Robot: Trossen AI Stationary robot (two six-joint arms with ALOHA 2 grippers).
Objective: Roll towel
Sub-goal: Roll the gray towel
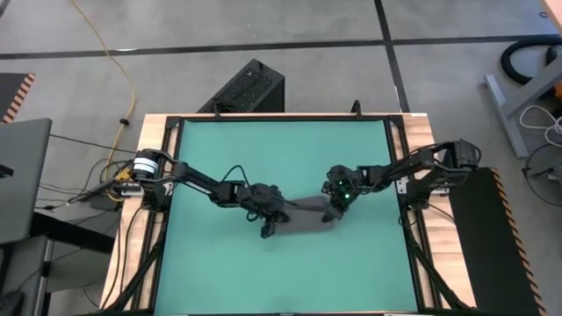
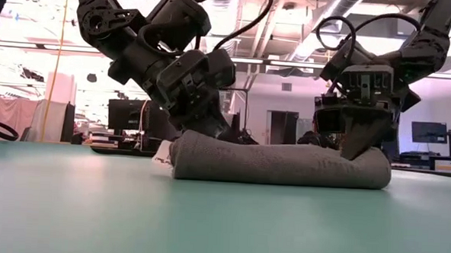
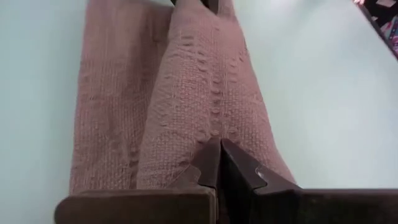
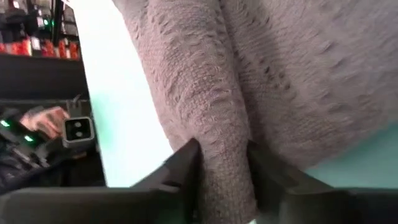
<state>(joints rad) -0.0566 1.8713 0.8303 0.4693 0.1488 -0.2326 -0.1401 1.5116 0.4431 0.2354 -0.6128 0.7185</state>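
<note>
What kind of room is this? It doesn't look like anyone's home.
Probably a robotics lab or workshop. The green mat lies on a framed work table on a bare concrete floor with loose cables. Behind the towel, the low view shows exposed ceiling ducts and computer monitors.

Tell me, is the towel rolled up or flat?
Mostly rolled: the towel lies as a thick log on the mat, one flat strip left beside the roll.
</note>
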